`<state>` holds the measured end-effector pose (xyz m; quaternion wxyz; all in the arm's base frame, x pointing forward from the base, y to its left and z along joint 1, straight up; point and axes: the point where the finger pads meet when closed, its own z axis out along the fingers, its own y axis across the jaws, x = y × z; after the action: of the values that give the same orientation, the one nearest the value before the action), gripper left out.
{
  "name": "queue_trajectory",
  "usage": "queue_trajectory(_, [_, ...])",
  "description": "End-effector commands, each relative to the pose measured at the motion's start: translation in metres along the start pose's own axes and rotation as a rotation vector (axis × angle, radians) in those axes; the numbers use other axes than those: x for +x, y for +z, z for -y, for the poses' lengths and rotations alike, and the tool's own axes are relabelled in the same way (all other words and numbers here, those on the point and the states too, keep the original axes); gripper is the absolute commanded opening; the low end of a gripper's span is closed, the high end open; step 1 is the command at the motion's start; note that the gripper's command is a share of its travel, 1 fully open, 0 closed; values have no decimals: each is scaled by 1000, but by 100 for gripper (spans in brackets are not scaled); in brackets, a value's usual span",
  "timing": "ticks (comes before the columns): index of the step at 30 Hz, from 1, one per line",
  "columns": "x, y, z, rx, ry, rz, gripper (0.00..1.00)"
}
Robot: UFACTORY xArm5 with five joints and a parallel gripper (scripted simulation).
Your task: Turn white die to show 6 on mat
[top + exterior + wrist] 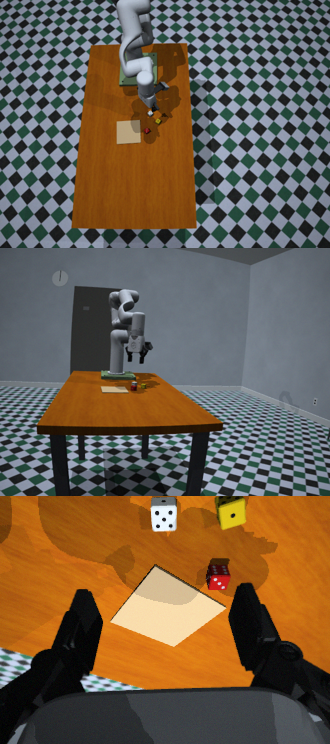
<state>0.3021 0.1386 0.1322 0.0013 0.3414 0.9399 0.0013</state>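
Observation:
The white die (150, 113) (134, 384) (164, 518) lies on the table off the mat, with 5 on top; a side face with 1 shows in the wrist view. The pale mat (128, 136) (114, 389) (167, 621) lies flat and bears no die. The yellow die (158, 121) (143, 386) (232, 516) shows 1 on top. The red die (146, 130) (133, 388) (219, 580) shows 3 on top and lies close beside the mat's edge. My gripper (135, 361) (164, 602) is open and empty, high above the table. Its far finger is hidden in the top view.
The green base plate (154, 69) (118, 377) carries the arm at the back of the wooden table (133, 186) (128, 410). The yellow and red dice stand near the white die, all three apart. Arm shadows fall across the dice and a corner of the mat.

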Motion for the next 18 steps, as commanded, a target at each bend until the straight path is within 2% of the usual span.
queue_trajectory(1, [-1, -1, -1, -3, 6, 2, 100])
queue_trajectory(18, [-1, -1, -1, -3, 33, 2, 100])
